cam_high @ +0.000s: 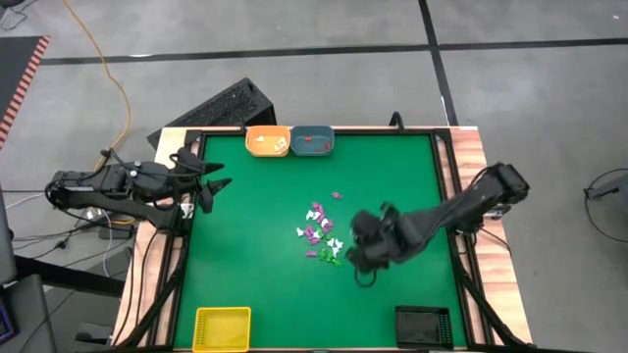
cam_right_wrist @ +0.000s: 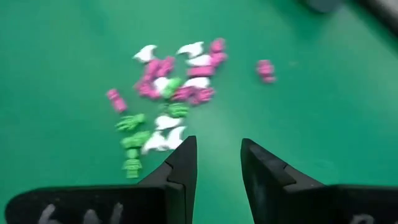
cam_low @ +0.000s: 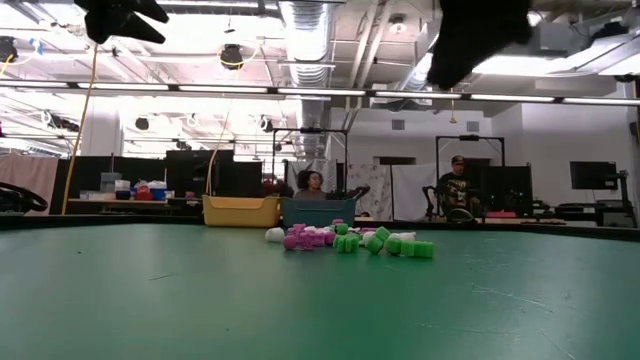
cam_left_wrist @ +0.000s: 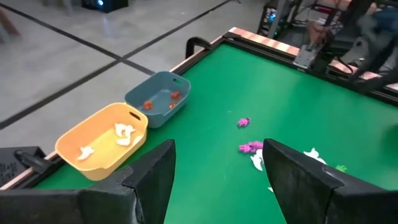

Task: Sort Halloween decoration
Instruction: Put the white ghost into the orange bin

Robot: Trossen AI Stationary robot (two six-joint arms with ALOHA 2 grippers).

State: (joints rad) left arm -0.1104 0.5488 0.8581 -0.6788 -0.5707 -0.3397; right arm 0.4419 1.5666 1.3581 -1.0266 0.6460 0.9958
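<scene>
So the Halloween decoration is a loose little heap of purple, white and green bits lying on the green surface, just ahead of my right gripper. From that wrist cam the gripper has a narrow gap between its fingers with nothing in it, and it hangs above the mat just short of the nearest green and white pieces. One purple piece lies apart, past the heap. Farther beyond it, at the far edge, the orange tray has a few white bits in it, and the blue tray touching it holds a few orange-red ones. My left gripper waits well off on the other side, raised over the surface's edge, spread wide and empty. Yellow tray and black tray sit at the near edge.
</scene>
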